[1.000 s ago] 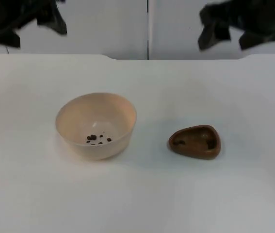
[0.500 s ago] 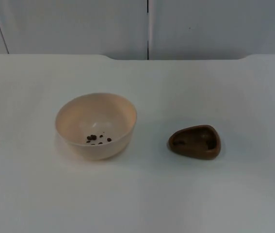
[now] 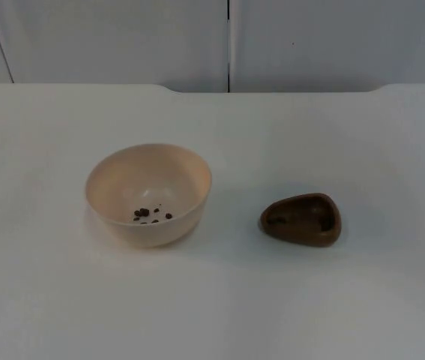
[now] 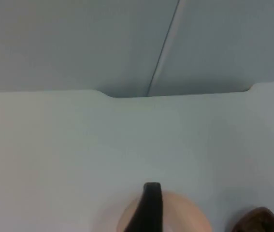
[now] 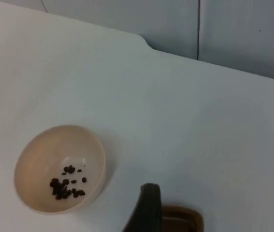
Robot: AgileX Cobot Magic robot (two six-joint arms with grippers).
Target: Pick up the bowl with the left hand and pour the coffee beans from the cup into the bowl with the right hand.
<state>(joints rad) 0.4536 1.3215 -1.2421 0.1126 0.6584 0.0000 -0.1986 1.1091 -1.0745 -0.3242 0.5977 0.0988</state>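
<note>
A cream bowl [image 3: 148, 193] stands upright on the white table, left of centre, with several coffee beans [image 3: 149, 214] in its bottom. To its right sits a small brown wooden cup [image 3: 300, 220], apart from the bowl. My left gripper [image 4: 149, 212] hangs above the bowl's [image 4: 190, 223] near side, and the cup [image 4: 261, 221] lies off beside it. My right gripper [image 5: 146, 210] is held high over the cup [image 5: 180, 223]. From there the bowl [image 5: 59, 169] and its beans [image 5: 66, 186] are in plain sight. Neither gripper touches anything.
The white table [image 3: 212, 300] runs back to the grey partition wall [image 3: 227, 41], which has a dark vertical seam. A shallow notch marks the table's far edge [image 3: 197, 90].
One second ago both arms showed at the upper corners of the top view; they have since drawn back out of it. Bowl, beans and cup have not moved.
</note>
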